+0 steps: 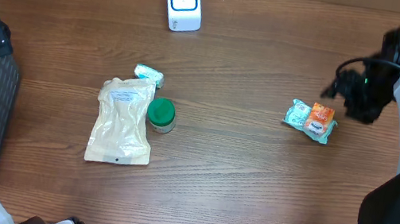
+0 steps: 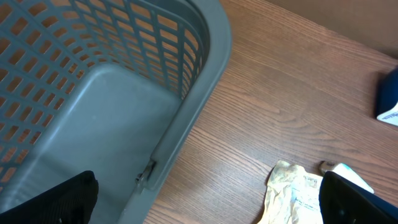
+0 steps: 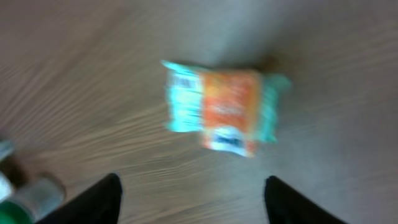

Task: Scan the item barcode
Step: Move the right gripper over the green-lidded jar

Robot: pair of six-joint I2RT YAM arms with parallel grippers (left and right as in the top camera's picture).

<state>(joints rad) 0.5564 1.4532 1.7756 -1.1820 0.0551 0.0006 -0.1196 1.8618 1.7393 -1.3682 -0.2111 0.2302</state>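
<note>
Since the left arm seemed to have no share in the step at hand, the left gripper (image 2: 208, 196) hung with its fingers spread wide and empty over the rim of the grey plastic basket (image 2: 205, 74) at the near left of the table (image 1: 236, 190). It looked parked clear of the work, and the basket was probably there to take scanned goods. Toward the middle a beige pouch (image 1: 123, 122) lay flat, with a green-lidded jar (image 1: 160, 114) upright against its right edge and a small teal packet (image 1: 149, 75) just past its far end. All three were likely waiting their turn. On the right, the teal-and-orange snack packet (image 1: 310, 120) lay flat and alone on the wood, well apart from the others, which left room to come down on it. Just beyond it and to its right, the right gripper (image 3: 191, 190) held its fingers wide with nothing between them, the packet lying free ahead of their tips. The wrist view was too blurred to pick out a barcode. Farthest off, at the far edge near the centre, the white barcode scanner (image 1: 183, 3) stood upright, well apart from the packet, and by my reckoning the packet had already been held up to it and just been set down.
</note>
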